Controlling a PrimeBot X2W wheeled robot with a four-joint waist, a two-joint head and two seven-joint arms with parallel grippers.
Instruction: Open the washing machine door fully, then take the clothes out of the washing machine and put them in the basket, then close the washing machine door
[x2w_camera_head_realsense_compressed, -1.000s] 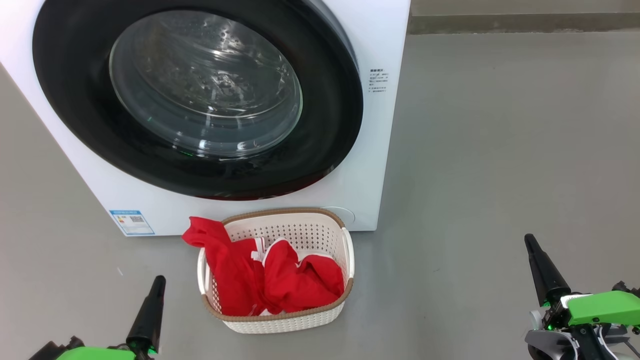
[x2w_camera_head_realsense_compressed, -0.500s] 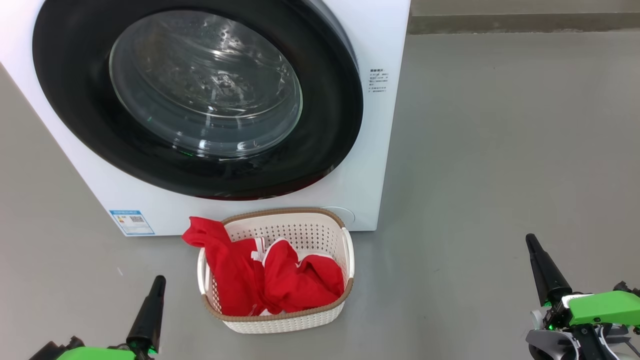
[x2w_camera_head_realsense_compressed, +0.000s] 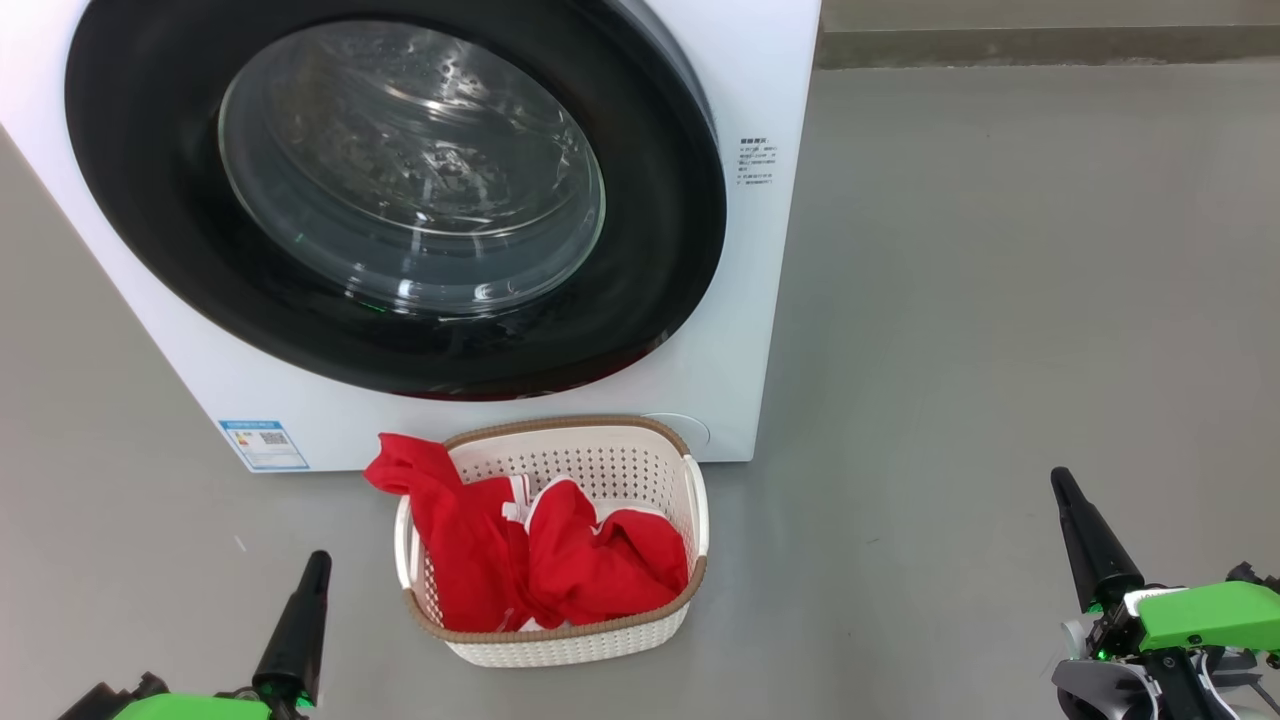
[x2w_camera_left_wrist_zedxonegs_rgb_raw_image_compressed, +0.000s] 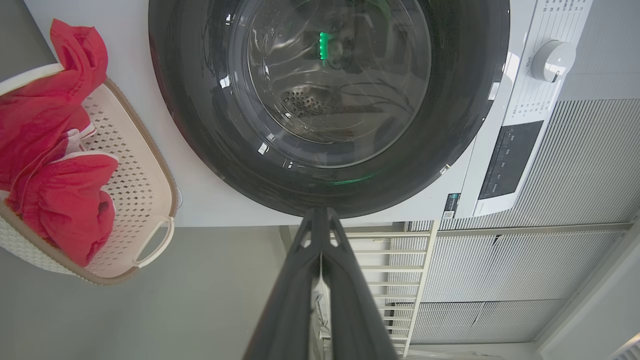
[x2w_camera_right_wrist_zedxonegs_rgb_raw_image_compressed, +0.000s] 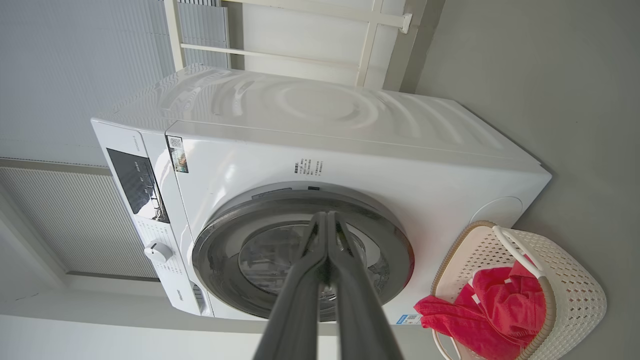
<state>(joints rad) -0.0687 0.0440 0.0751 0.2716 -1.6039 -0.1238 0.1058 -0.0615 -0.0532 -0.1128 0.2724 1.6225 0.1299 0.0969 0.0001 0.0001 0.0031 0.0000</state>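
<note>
The white washing machine (x2w_camera_head_realsense_compressed: 745, 300) stands ahead with its round black-rimmed door (x2w_camera_head_realsense_compressed: 170, 230) closed flat against the front; the same door (x2w_camera_left_wrist_zedxonegs_rgb_raw_image_compressed: 200, 125) (x2w_camera_right_wrist_zedxonegs_rgb_raw_image_compressed: 220, 245) shows in both wrist views. Red clothes (x2w_camera_head_realsense_compressed: 560, 560) with white trim lie in the cream basket (x2w_camera_head_realsense_compressed: 600, 465) on the floor just before the machine, one red corner hanging over its left rim. My left gripper (x2w_camera_head_realsense_compressed: 318, 560) is shut and empty, low to the basket's left. My right gripper (x2w_camera_head_realsense_compressed: 1060, 482) is shut and empty, far to the basket's right. Both pairs of fingers (x2w_camera_left_wrist_zedxonegs_rgb_raw_image_compressed: 320, 220) (x2w_camera_right_wrist_zedxonegs_rgb_raw_image_compressed: 325, 220) are pressed together.
Grey floor (x2w_camera_head_realsense_compressed: 1000, 300) stretches to the right of the machine up to a wall base at the back. A white control panel with a knob (x2w_camera_left_wrist_zedxonegs_rgb_raw_image_compressed: 552, 60) tops the machine's front. Ribbed wall panels and a white frame (x2w_camera_left_wrist_zedxonegs_rgb_raw_image_compressed: 400, 260) stand behind.
</note>
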